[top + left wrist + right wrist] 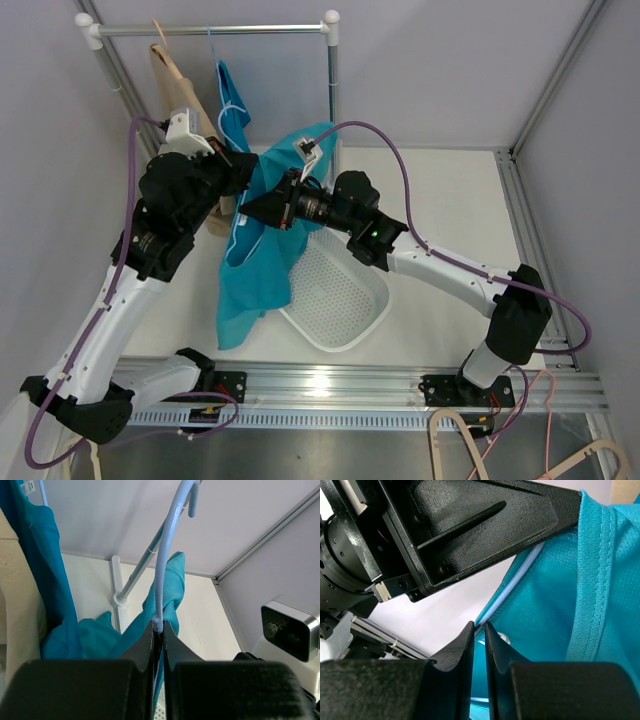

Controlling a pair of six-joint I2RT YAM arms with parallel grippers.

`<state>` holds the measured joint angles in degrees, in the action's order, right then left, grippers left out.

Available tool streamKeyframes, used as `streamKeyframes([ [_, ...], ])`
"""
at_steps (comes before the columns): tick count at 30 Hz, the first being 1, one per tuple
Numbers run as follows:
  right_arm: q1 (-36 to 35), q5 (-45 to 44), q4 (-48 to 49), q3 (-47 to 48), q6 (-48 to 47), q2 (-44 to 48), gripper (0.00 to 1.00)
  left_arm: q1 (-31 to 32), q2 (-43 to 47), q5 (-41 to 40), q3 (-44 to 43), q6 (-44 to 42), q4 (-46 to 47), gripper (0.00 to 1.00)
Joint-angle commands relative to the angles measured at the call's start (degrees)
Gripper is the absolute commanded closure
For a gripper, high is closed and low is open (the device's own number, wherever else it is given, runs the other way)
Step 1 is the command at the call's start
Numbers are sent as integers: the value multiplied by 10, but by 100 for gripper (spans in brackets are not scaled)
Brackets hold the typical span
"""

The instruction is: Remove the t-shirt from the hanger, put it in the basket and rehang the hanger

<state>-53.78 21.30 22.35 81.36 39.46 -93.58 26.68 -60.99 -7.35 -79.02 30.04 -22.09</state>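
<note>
The hanger [163, 555] pinched in the left gripper [158, 626] is smooth, glossy pale-blue plastic; its fingers [145, 644] are matt black. Beside the right gripper [479, 628], the t-shirt [545, 605] is fine-meshed teal cloth.

White table [460, 190], top view: a white perforated basket [345, 305] sits flat at centre-front, w/ the clothes rack's upright post [333, 90] standing on the tabletop toward the back. Teal t-shirt [250, 290] overlaps the basket's left rim; can't tell whether its hem touches the surface. Aluminium rail [350, 385] runs along the near edge.
</note>
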Motion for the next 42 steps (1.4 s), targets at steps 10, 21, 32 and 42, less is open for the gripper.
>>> streamKeyframes([
  [10,-6,24,53,40,5,-13,75,24,1,-6,2,22,18,99],
  [21,-5,22,42,34,-2,3,100,24,7,-7,4,12,22,99],
  [32,5,20,-27,11,-41,72,100,24,33,-19,26,-53,45,0],
  [42,27,30,-80,2,-49,120,100,11,101,23,84,-72,65,0],
])
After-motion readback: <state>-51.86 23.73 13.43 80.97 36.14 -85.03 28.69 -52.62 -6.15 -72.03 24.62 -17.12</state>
